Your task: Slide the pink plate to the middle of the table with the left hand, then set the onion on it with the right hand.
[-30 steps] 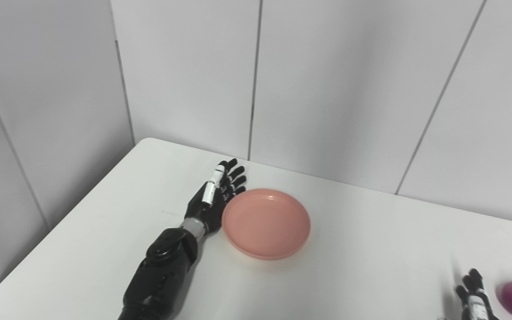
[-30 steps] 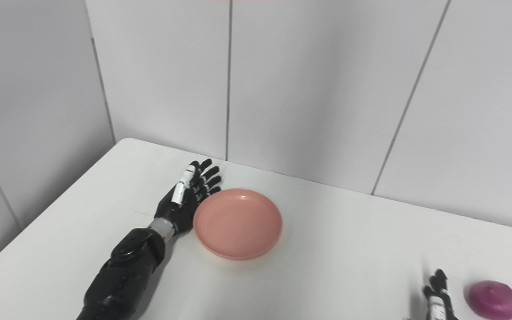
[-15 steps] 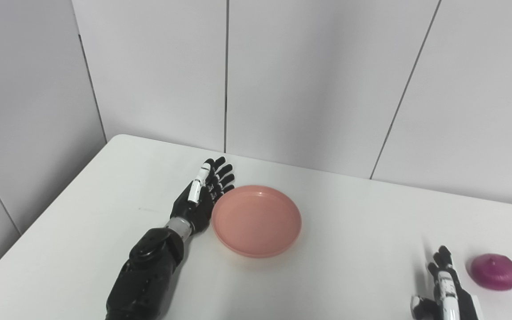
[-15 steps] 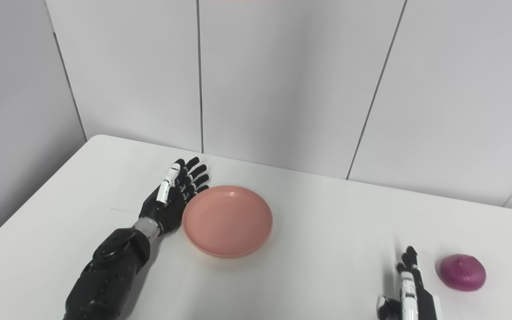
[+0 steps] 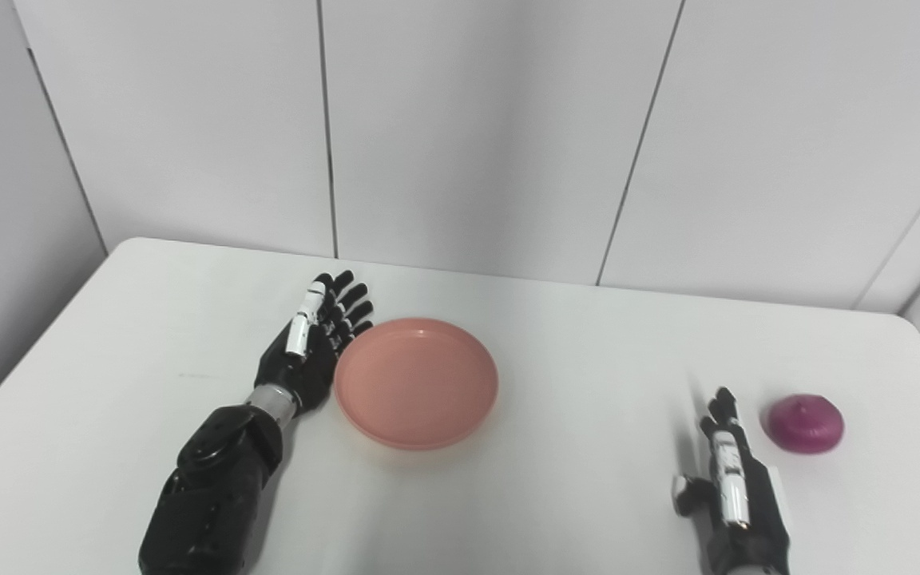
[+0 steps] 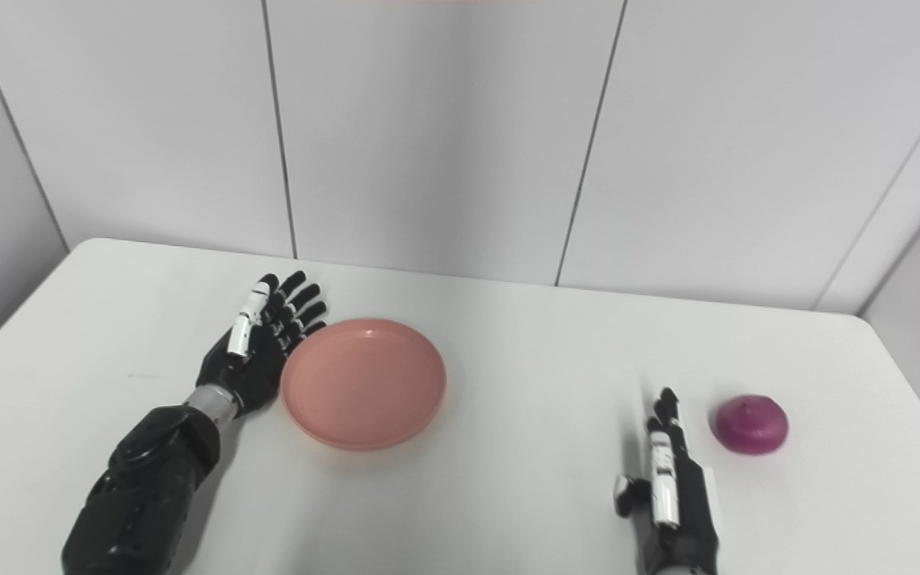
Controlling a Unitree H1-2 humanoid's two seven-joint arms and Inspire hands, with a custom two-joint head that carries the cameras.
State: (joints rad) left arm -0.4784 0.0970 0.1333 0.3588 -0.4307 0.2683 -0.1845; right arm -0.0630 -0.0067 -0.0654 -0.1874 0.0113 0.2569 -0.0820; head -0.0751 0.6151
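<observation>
Left hand (image 5: 310, 351): fingers spread, empty, against the pink plate (image 5: 416, 382), left rim.
Right hand (image 6: 672, 479): open, empty, beside the onion (image 6: 751, 424).
Onion: likely firm, rounded, slippery; cup its sides.

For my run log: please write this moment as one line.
left hand: open, against pink plate left rim | right hand: open, beside onion, apart | plate: empty

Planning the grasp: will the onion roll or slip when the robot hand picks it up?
The onion looks squat and flat-bottomed, so it probably stays put rather than rolling. Its skin looks smooth, so it might slip in the open right robot hand beside it.
</observation>
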